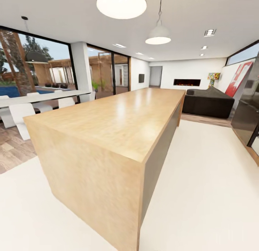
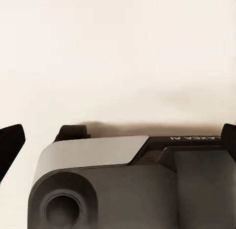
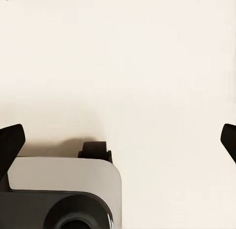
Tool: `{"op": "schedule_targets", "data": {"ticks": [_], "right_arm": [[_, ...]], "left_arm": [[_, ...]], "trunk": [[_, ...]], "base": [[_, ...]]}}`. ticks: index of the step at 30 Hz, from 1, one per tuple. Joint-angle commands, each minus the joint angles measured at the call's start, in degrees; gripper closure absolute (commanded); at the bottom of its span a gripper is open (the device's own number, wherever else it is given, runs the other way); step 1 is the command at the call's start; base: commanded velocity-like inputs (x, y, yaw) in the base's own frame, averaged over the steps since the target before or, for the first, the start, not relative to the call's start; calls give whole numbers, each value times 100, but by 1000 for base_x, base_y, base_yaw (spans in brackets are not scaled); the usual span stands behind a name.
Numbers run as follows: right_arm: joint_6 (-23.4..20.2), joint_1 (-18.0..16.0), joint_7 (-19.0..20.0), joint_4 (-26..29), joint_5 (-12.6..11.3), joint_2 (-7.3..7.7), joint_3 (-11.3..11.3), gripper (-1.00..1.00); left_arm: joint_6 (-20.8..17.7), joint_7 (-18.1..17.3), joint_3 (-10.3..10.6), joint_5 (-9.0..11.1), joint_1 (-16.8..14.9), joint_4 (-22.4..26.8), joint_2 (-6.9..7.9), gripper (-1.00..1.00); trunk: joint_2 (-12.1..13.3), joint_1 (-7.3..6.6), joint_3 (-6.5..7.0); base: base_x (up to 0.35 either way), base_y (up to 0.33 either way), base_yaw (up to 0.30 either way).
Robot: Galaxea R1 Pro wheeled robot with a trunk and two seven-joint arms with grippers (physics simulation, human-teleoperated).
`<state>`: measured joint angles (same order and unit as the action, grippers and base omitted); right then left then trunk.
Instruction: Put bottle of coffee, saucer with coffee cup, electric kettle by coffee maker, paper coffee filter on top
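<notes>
1. My left gripper (image 2: 118,140) hangs over the pale floor (image 2: 118,51), fingers spread wide, empty.
2. My right gripper (image 3: 118,140) likewise, spread and empty.
3. Ahead stands the wooden island (image 1: 118,117); I see no coffee things.

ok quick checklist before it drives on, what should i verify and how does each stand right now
1. Left claw free of any load: ok, fingertips spread wide with nothing between them.
2. Right claw free: ok, also open and empty.
3. Coffee station things in sight: not ok, the head view faces the wood-topped island, whose top is bare.
4. Path beside the island: ok, the pale floor to its right looks unobstructed.
5. Kitchen countertop located: cannot tell from these views.
6. Obstacles ahead: the dark sofa sits far beyond the island, ok for now.
</notes>
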<state>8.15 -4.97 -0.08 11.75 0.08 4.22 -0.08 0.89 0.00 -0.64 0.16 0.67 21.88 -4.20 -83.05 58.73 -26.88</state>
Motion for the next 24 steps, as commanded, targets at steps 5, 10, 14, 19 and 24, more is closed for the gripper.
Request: {"op": "schedule_targets", "data": {"ticks": [5, 10, 14, 19, 24], "right_arm": [[20, -4, -1, -8, 1, 0, 0, -100], [20, -4, -1, -7, 1, 0, 1, -100], [20, -4, -1, -6, 1, 0, 2, -100], [20, -4, -1, -6, 1, 0, 0, -100], [20, -4, -1, -6, 1, 0, -1, -100]], "left_arm": [[7, 0, -12, 2, 3, 9, 1, -100], [7, 0, -14, 2, 4, 9, 0, -100], [7, 0, -15, 2, 3, 9, -1, -100], [7, 0, -15, 2, 4, 8, -2, -100], [7, 0, -15, 2, 3, 2, -2, -100]], "trunk": [[-3, 0, -5], [-3, 0, -5], [-3, 0, -5], [-3, 0, -5], [-3, 0, -3]], "base": [[0, 0, -249], [0, 0, -249], [0, 0, -249], [0, 0, -249], [0, 0, -249]]}}
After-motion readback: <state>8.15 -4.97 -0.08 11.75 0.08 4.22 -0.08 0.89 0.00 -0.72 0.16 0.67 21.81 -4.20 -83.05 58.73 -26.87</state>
